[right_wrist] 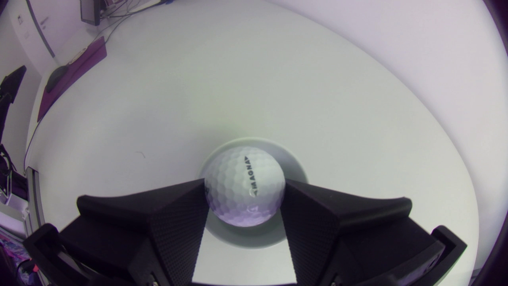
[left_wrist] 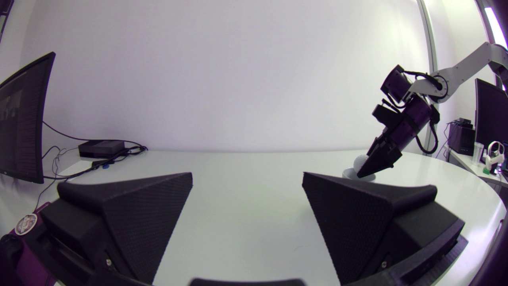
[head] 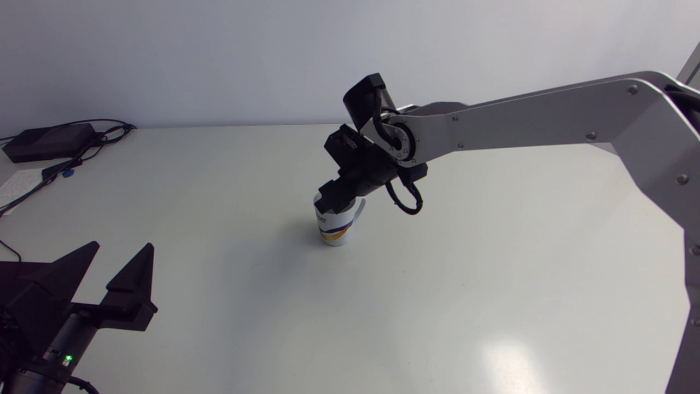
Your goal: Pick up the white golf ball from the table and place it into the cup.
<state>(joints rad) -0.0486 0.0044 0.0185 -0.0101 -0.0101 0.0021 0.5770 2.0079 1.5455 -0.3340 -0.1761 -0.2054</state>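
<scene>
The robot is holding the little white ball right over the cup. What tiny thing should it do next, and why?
Probably open its fingers and let go. The right arm's black wedge-fingered gripper is shut on the dimpled white golf ball, which hangs directly above the open mouth of the white handled cup, just over its rim, so the ball should drop straight in.
</scene>
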